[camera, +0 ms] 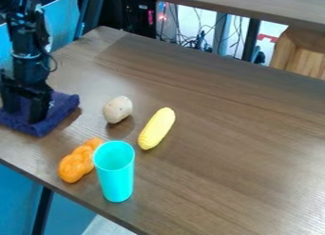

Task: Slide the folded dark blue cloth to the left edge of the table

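On the black box (138,15) behind the table (222,148) there is a small pink marking (150,17), too small to make out. Five things lie or stand on the tabletop, one of each kind. One folded purple cloth (64,104) lies near the left edge, and the single black gripper (24,114) hangs down at it with its two fingers spread apart, the cloth showing between them; whether they touch it, I cannot tell. To the right of the cloth is one pale brown, potato-like piece (118,109), and just beside that one yellow corn cob (157,128), lying at a slant. Nearer the front edge are one lumpy orange piece (75,166) and one turquoise cup (117,179), which stands upright and partly overlaps the orange piece in the view. Several dark cables (202,38) hang behind the table.
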You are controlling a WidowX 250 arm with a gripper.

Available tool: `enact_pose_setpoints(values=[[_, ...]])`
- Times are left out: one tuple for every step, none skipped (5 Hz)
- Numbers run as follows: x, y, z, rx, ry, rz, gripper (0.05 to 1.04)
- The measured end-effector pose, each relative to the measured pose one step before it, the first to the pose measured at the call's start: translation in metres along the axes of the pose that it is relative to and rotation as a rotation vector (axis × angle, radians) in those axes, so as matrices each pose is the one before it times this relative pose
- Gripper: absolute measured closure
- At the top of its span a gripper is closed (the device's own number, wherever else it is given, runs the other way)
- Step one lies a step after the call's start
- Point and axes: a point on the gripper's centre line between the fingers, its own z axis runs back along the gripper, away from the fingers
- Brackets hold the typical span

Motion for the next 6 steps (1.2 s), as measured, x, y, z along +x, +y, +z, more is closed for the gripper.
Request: enact_pose_setpoints(values=[[-0.00429, 0.00677, -0.00422, -0.0164, 0.0161, 0.0164, 0.082], [-0.00202, 0.00414, -0.00074, -0.0071, 0.0101, 0.0073, 0.082], [-0.00694, 0.00411, -0.00155, -0.007, 0.0269, 0.0258, 0.082], [-0.01526, 0.00661, -0.00264, 0.0004, 0.0616, 0.0407, 0.082], [-0.00567, 0.00346, 0.00563, -0.009, -0.0241, 0.0078, 0.083], [0.00772, -0.00472, 0.01894, -0.008, -0.1002, -0.0493, 0.083]])
